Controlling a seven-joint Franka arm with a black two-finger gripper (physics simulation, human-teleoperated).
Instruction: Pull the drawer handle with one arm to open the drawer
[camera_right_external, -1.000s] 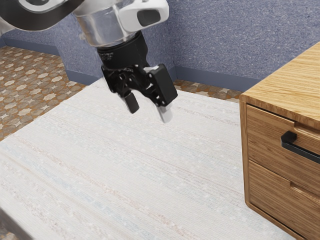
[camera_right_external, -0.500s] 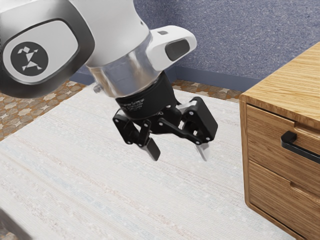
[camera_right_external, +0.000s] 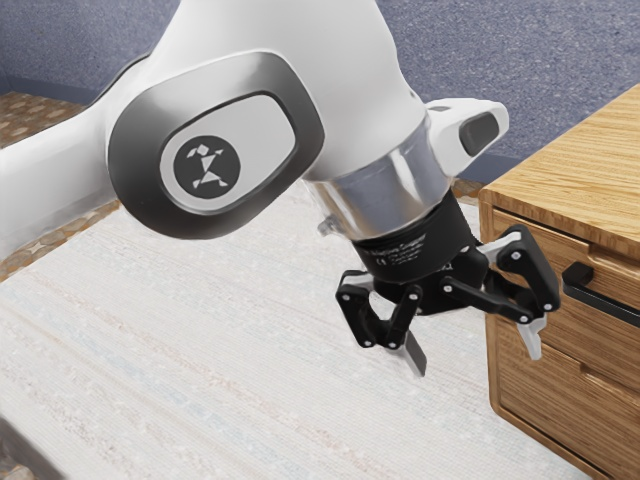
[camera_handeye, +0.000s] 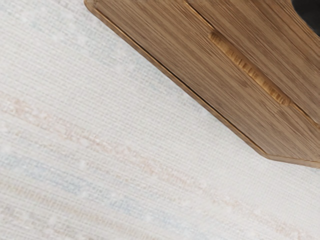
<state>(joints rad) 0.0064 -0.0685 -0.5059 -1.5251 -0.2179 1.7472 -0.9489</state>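
table (camera_right_external: 200, 350): pale woven top | on it: wooden drawer cabinet (camera_right_external: 570, 385)

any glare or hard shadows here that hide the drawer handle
Exterior view: flat, even light, with no distinct shadow under the open gripper on the table; there is a bright sheen on the arm's metal ring; the black handle stands out clearly against the wood. Wrist view: the cabinet front is evenly lit, no glare.

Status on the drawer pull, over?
Gripper open, empty, short of the handle. Drawer looks shut, handle untouched. No obstruction seen.
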